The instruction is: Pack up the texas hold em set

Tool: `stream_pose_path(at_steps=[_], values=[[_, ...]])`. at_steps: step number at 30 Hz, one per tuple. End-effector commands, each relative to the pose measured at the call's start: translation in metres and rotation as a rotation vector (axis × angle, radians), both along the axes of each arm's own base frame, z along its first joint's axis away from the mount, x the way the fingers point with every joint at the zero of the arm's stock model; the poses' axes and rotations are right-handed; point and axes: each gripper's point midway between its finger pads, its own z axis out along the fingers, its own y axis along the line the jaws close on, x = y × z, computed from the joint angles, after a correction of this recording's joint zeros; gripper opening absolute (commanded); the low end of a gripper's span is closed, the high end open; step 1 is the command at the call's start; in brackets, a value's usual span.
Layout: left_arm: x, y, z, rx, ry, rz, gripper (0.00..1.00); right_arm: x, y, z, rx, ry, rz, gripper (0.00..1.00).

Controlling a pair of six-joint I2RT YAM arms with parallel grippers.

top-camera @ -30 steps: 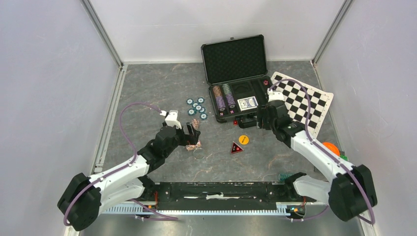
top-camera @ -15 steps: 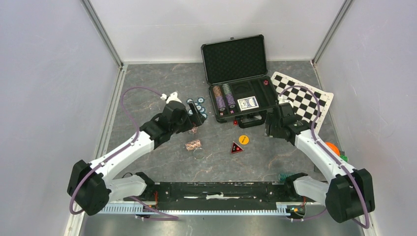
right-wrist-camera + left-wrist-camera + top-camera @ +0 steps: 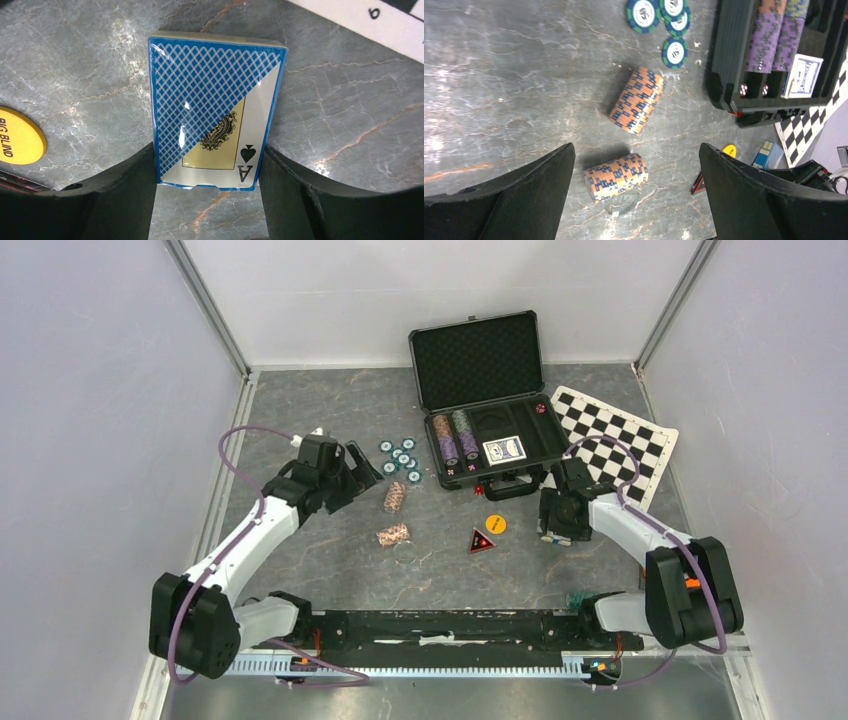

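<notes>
The black case point(image 3: 548, 430) lies open at the back with purple chips point(image 3: 455, 440) and a blue card deck point(image 3: 503, 450) in its foam. Two brown-white chip stacks point(image 3: 395, 496) point(image 3: 393, 535) lie on their sides, and loose teal chips point(image 3: 400, 457) lie beyond them. My left gripper point(image 3: 360, 465) hangs open to the left of them; in its wrist view the nearer chip stack point(image 3: 616, 176) lies between the wide fingers, untouched. My right gripper point(image 3: 553, 525) is shut on a second blue card deck point(image 3: 210, 100), fingers pressed on both long sides. The yellow button point(image 3: 495, 523) lies left of it.
A checkered mat point(image 3: 620, 440) lies right of the case, close behind my right gripper. A red triangular marker point(image 3: 481, 540) sits beside the yellow button. Small red dice point(image 3: 479, 488) lie in front of the case. Grey walls close in both sides.
My left gripper has drawn back and to the left, away from the chip stacks. My right gripper has moved from the case's front toward the near right, with the deck between its fingers.
</notes>
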Motion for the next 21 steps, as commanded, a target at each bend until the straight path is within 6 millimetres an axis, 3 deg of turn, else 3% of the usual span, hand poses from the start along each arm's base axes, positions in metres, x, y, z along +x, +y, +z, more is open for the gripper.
stream_pose_path(at_steps=[1,2,4,7,11,14,17,21], values=[[-0.001,0.017,-0.003,0.045,0.001,-0.008,1.00,0.013,0.008,0.000,0.052,0.007,0.012,0.64],[0.000,0.020,-0.005,0.057,0.001,-0.003,1.00,0.013,0.008,-0.001,0.049,0.018,0.013,0.73],[0.004,0.025,-0.007,0.084,0.005,0.006,1.00,0.020,0.007,0.007,0.041,0.006,0.016,0.82],[0.013,0.031,-0.005,0.125,0.018,-0.008,1.00,0.052,0.007,0.042,0.025,-0.079,0.028,0.89],[0.033,0.030,0.001,0.180,0.035,-0.060,1.00,0.107,-0.001,0.109,-0.020,-0.215,0.026,0.90],[0.048,0.019,0.009,0.141,0.019,-0.077,1.00,0.134,-0.011,0.138,-0.006,-0.289,-0.029,0.89],[0.060,0.005,0.013,0.063,0.002,-0.071,1.00,0.157,-0.019,0.144,0.072,-0.348,-0.107,0.89],[0.070,-0.010,0.017,-0.027,-0.015,-0.063,1.00,0.180,-0.023,0.124,0.194,-0.345,-0.218,0.89]])
